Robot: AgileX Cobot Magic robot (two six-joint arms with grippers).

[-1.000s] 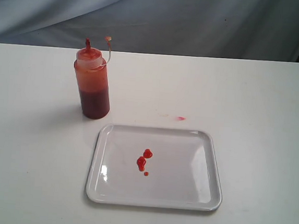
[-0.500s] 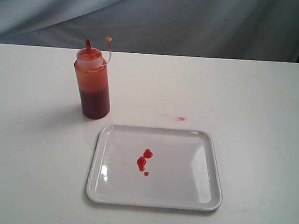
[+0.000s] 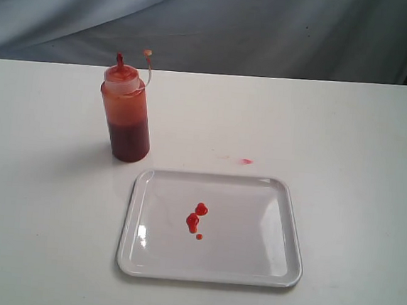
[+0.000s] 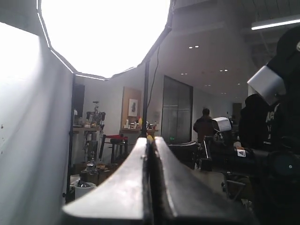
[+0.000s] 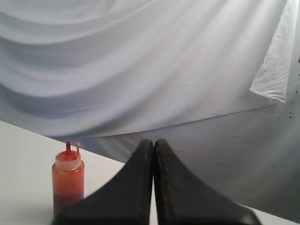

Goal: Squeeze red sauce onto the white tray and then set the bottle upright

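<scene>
Red sauce (image 3: 195,218) dots the white tray (image 3: 254,221); bottle (image 3: 126,117) upright beyond its corner; both jaws closed, empty.

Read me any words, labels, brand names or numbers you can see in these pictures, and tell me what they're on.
No text can be read.
The bottle: no label or print shows.
The white tray: plain, unmarked.
A small white sticker on dark equipment, left wrist view: too small and blurred to read.
</scene>
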